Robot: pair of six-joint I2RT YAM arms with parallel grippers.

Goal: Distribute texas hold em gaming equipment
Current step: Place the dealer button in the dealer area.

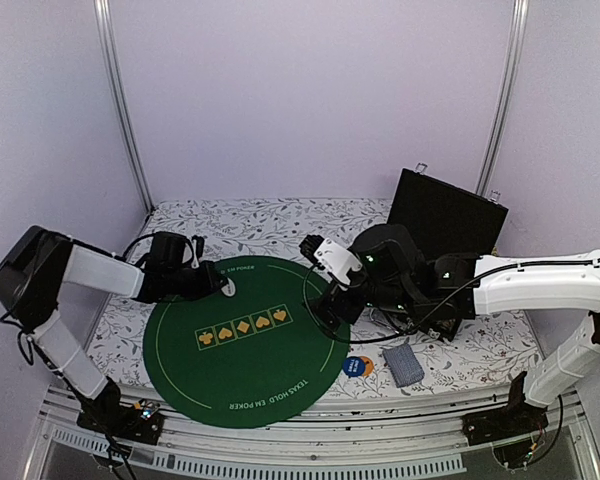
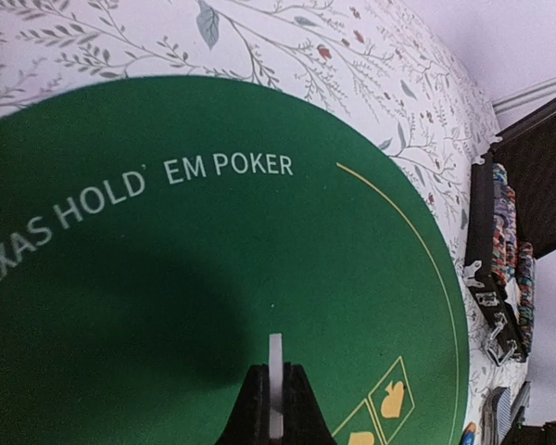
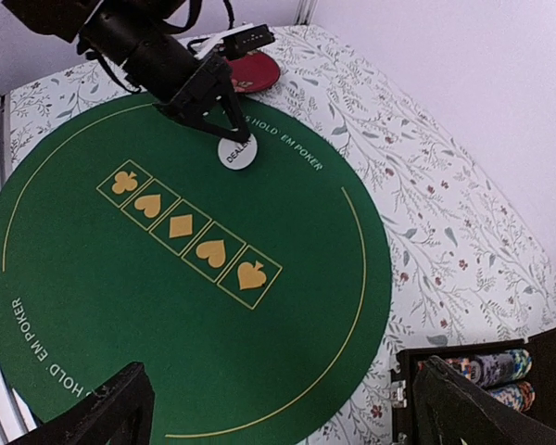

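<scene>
Left claw (image 2: 275, 385) pinches white round plastic dealer button (image 3: 237, 152); set flat on green felt mat (image 3: 287, 306) beneath, then release. Right claw (image 3: 283, 408) spread, empty.

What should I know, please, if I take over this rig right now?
Left pincer: shut on the white dealer button, at the far edge of the green mat.
Right pincer: open, empty, by the mat's right edge.
Card deck and blue button: on the cloth right of the mat. Chips: in the open case.
Done: nothing released yet. Left: set the button flat on the mat, then release.
</scene>
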